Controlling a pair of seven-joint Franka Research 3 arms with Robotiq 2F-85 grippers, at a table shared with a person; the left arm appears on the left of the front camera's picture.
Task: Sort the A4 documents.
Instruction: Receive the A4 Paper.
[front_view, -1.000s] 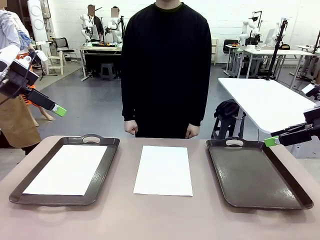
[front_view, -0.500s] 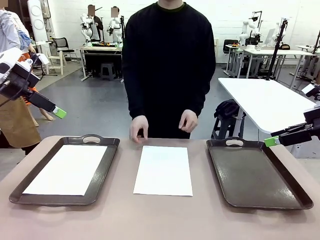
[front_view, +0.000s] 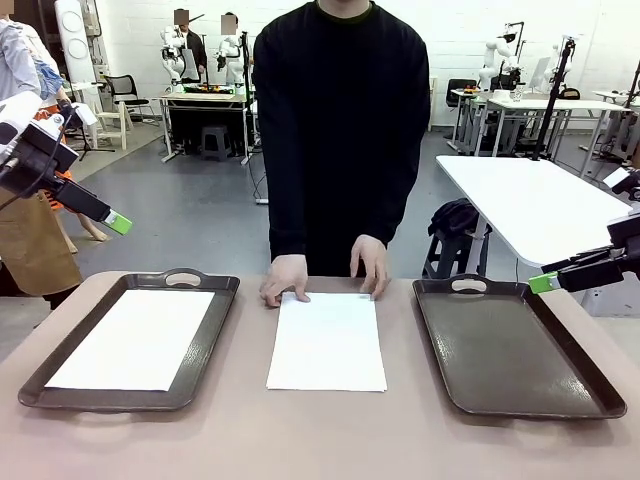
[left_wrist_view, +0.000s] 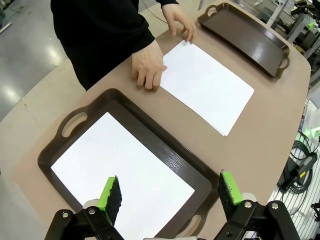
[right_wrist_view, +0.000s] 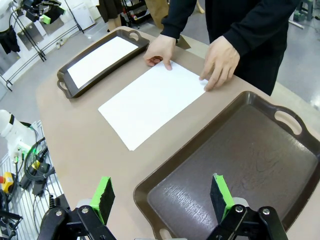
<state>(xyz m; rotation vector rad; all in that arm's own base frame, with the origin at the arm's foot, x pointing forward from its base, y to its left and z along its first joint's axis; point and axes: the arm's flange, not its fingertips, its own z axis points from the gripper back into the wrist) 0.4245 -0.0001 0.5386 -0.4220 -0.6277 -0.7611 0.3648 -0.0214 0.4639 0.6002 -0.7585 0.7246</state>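
1. A4 documents (front_view: 327, 340) are held by neither arm. The left gripper (left_wrist_view: 170, 190) hangs above the near end of the left tray (front_view: 130, 280), fingers spread wide, nothing between them. The right gripper (right_wrist_view: 160, 192) hangs above the near end of the right tray (front_view: 510, 350), equally wide open and empty.
2. The trayed sheet (front_view: 135, 338) lies flat inside the left tray, towards the table's left edge. The right tray, towards the right edge, is bare.
3. The loose sheets lie flat in a stack on the table (front_view: 320, 430) midway between the trays, their long sides running from near edge to far edge.
4. The person's hand nearer the left tray (front_view: 285, 280) and the person's other hand (front_view: 371, 266) rest on the loose sheets' far corners, by the table's far edge.
5. Risk, judged: a gripper reaching in now could strike those hands, or crease or tear the sheets while they are pinned.
6. Risk, judged: the sheets are thin and flat against the table, so fingers may skid over them or buckle them rather than lift them.
7. Risk, judged: the sheets look blank, so the correct tray cannot be told, and misfiling is possible.
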